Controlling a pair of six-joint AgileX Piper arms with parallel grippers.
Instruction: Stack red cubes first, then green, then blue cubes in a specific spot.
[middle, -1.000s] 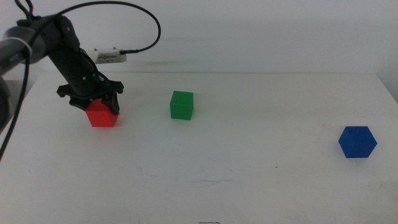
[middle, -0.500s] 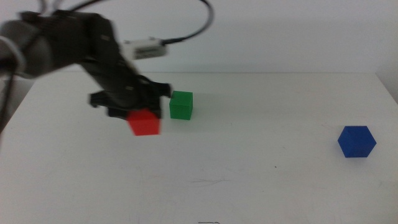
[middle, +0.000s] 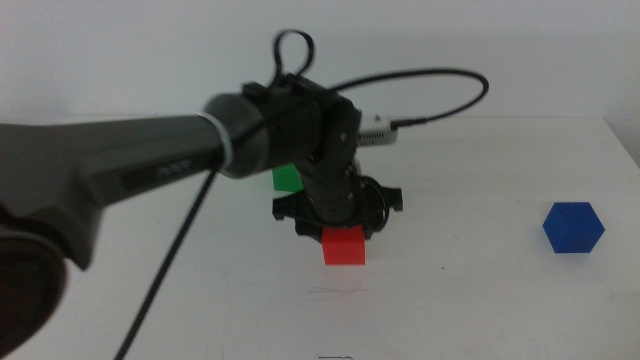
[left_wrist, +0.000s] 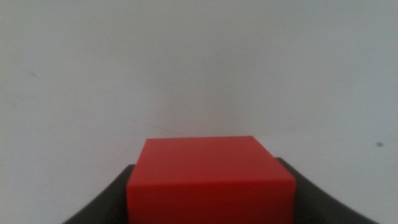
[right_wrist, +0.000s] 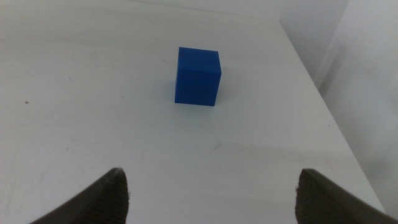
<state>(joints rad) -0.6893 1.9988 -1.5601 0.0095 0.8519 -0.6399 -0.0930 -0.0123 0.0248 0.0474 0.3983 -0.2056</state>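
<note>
White table (middle: 480, 300), green cube (middle: 287, 179), blue cube (middle: 574, 228) resting on it

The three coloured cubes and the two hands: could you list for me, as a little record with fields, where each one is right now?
red cube: clamped in the left hand, near the middle of the table; whether it touches the tabletop cannot be told
green cube: on the table behind the left arm, mostly hidden by it
blue cube: alone on the table near its right edge
left hand: shut on the red cube
right hand: open, empty, facing the blue cube from a distance
stack: not started
</note>
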